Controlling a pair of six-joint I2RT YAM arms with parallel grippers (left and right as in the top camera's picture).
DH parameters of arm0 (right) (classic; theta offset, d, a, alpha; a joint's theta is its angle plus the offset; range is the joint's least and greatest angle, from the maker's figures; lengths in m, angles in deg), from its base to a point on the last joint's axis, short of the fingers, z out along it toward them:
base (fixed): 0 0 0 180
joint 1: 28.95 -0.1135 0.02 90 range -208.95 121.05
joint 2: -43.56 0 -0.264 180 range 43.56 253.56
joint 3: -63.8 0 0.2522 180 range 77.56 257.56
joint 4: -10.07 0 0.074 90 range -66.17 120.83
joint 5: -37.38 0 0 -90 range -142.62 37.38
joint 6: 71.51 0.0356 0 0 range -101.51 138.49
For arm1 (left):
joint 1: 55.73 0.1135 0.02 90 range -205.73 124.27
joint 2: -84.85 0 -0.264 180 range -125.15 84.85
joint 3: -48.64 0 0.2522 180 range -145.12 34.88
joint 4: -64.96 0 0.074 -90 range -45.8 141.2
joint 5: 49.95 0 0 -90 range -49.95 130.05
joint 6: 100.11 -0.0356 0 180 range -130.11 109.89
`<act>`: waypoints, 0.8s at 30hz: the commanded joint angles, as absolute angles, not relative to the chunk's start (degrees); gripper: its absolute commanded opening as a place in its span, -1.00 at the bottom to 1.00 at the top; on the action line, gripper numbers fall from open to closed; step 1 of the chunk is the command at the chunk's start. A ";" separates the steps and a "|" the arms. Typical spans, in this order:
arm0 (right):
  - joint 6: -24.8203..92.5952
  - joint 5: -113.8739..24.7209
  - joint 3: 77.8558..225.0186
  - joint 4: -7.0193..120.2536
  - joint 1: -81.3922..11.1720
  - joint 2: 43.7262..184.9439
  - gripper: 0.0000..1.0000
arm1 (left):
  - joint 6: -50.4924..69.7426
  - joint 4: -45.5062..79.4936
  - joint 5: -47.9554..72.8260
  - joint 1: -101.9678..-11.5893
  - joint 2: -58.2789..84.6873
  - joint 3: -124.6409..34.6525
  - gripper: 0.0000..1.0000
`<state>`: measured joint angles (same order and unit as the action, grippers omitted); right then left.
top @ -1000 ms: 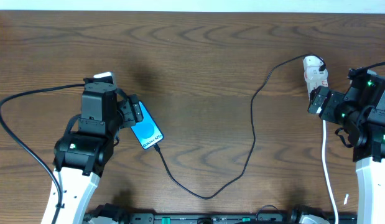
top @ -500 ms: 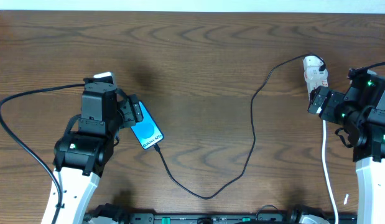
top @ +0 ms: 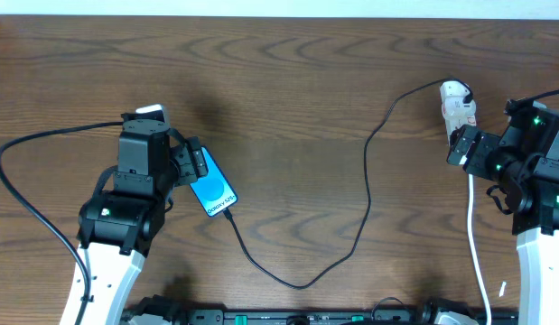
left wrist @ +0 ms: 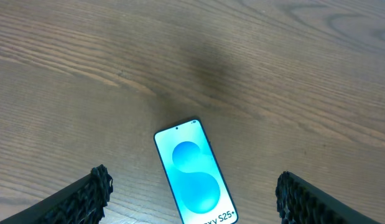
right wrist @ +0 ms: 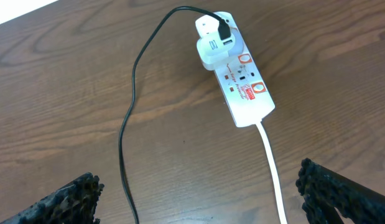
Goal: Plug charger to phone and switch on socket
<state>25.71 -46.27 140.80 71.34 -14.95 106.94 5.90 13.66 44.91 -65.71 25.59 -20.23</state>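
Though it hangs high above the phone [left wrist: 195, 174], the left claw [left wrist: 193, 182] is released, its black fingers [left wrist: 96, 190] spread wide at either side of the wrist view and gripping nothing. The phone lies flat on the dark wooden worktop [top: 288, 81], screen up and lit bright blue. It is set at a slant on the left half, with its upper end under the claw in the overhead view. At its lower short edge the charger cable [top: 366, 181] meets it; how deep the tip sits is too small to tell. From there the thin black cable runs toward the near edge, bends in a loop, climbs up the middle of the worktop and curves right to the power strip [right wrist: 239, 78]. It ends at a white adapter [right wrist: 212, 40] plugged into the far end of the strip. The strip is narrow and white and lies flat near the right side, with two red-outlined buttons [right wrist: 245, 59] along it; whether they are on I cannot tell. A white cord [right wrist: 273, 177] leaves its near end. The right claw [right wrist: 198, 177] is released as well, its fingers [right wrist: 74, 199] far apart and empty, just short of the strip's near end in the wrist view.
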 commanded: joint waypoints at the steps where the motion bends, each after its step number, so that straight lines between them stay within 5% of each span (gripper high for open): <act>1: 26.37 -46.93 140.54 71.45 -15.17 106.94 0.98 | 4.74 13.46 45.68 -65.79 26.29 -20.73 0.73; 24: 26.35 -46.93 140.54 71.45 -15.17 106.94 0.99 | 4.74 12.24 45.66 -65.79 39.05 -3.36 0.73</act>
<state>25.71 -46.42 140.78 71.36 -14.95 106.94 5.90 12.57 44.91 -65.71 36.91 -4.27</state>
